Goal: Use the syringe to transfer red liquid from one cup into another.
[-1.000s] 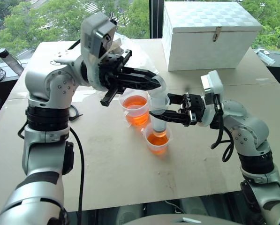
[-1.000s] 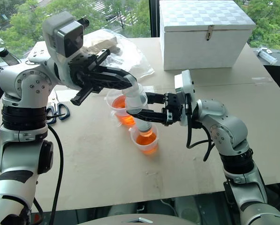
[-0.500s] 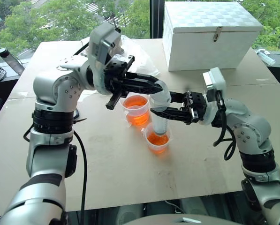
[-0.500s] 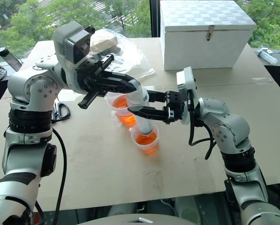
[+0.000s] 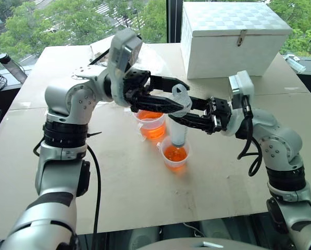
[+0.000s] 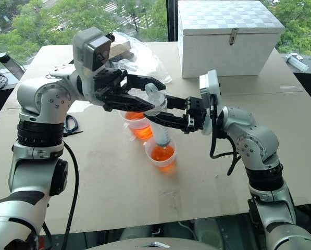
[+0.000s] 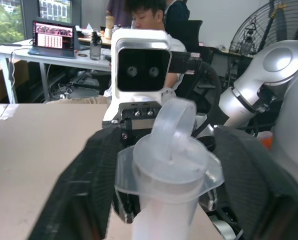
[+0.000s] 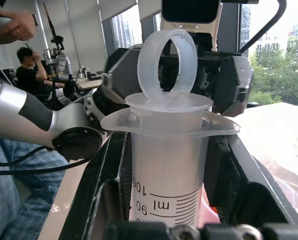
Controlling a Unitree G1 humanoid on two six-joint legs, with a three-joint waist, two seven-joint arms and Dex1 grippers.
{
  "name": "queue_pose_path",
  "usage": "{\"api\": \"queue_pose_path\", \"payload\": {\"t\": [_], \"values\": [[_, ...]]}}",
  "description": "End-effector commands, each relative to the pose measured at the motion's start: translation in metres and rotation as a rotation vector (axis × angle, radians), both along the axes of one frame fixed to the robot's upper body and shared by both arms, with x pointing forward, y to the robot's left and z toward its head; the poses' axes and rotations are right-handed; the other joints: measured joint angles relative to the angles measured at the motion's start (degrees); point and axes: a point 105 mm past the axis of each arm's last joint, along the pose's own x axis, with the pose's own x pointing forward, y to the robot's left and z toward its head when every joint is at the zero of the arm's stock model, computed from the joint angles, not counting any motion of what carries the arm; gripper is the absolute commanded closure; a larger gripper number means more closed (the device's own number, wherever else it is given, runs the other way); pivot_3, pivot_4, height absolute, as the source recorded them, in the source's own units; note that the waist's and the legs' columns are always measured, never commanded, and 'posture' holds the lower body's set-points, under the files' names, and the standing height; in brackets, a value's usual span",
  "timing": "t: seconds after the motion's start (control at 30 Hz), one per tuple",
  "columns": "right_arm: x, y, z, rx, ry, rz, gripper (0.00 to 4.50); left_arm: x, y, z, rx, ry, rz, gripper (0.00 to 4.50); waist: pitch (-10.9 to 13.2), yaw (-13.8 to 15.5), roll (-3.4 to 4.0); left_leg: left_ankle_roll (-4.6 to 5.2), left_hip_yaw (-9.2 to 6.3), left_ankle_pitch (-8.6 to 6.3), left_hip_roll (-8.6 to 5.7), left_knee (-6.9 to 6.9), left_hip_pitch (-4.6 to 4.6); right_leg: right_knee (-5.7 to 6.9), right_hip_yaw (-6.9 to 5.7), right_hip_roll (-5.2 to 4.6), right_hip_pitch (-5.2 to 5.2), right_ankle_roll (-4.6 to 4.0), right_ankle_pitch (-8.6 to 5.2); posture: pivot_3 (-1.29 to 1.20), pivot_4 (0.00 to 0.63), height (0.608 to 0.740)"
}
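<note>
Syringe (image 5: 179, 127) upright over the shorter cup (image 5: 175, 154), tip down inside its rim, barrel clear, white plunger pressed down with ring top at the upper end. Right tool (image 5: 177, 121) reaching in level from the right, fingers closed on the barrel just under the flange; graduation marks readable between them in the right wrist view. Left tool (image 5: 177, 94) coming in from the left at the plunger's height, fingers spread wide, one either side of the plunger ring (image 7: 174, 126), not clamped on it; contact with the ring cannot be told. Shorter cup on the table (image 5: 119, 182), holding orange-red liquid (image 5: 175, 154) in its lower part. Taller cup (image 5: 151, 121) just behind and to the left of it, close beside, also holding orange-red liquid, partly hidden by the left tool. White box (image 5: 232, 37) with a latch at the far side of the table, well apart from the cups. Crumpled clear plastic bag (image 6: 137, 60) behind the left arm.
</note>
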Motion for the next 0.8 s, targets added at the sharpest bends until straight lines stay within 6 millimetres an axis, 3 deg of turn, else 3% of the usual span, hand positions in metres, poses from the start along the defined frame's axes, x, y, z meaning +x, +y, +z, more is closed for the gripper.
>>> {"api": "queue_pose_path", "payload": {"t": [0.03,0.2,0.5,0.67,0.8], "values": [[-0.01,-0.003,0.022,0.057,-0.086,0.019,3.0,-0.005,0.005,0.011,-0.033,-0.017,-0.005,0.08,0.0,0.0,0.0,0.0,0.0,0.0,0.0,0.0,0.0,0.0,0.01,0.0,0.0,0.0,0.0,0.0,0.15,0.74],[-0.011,-0.002,0.019,0.06,-0.069,0.024,3.0,-0.01,0.016,0.024,-0.095,-0.006,0.005,0.08,0.0,-0.1,0.0,0.0,0.0,0.0,0.01,0.0,0.0,0.0,0.01,-0.01,0.0,0.0,0.0,0.0,0.15,0.74],[-0.01,-0.005,0.026,0.096,-0.045,0.022,3.0,-0.018,0.024,-0.012,0.042,0.043,0.016,0.08,0.0,-0.1,0.0,0.0,0.0,0.0,0.01,0.0,0.0,0.01,0.01,-0.01,0.0,0.0,0.0,0.0,0.15,0.74],[-0.011,-0.003,0.032,0.113,-0.048,0.033,3.0,-0.011,0.007,-0.03,0.074,0.011,0.034,0.08,0.0,0.3,0.0,0.0,-0.01,0.0,0.0,0.03,0.0,0.02,-0.01,-0.02,0.01,0.0,0.0,0.0,0.15,0.74],[-0.014,0.0,0.03,0.104,-0.044,0.046,3.0,-0.004,-0.006,-0.029,0.044,-0.013,0.039,0.08,0.0,0.4,0.0,0.0,0.01,0.0,0.0,0.05,0.0,0.02,0.01,-0.01,0.02,0.0,0.0,0.0,0.15,0.74]]}}
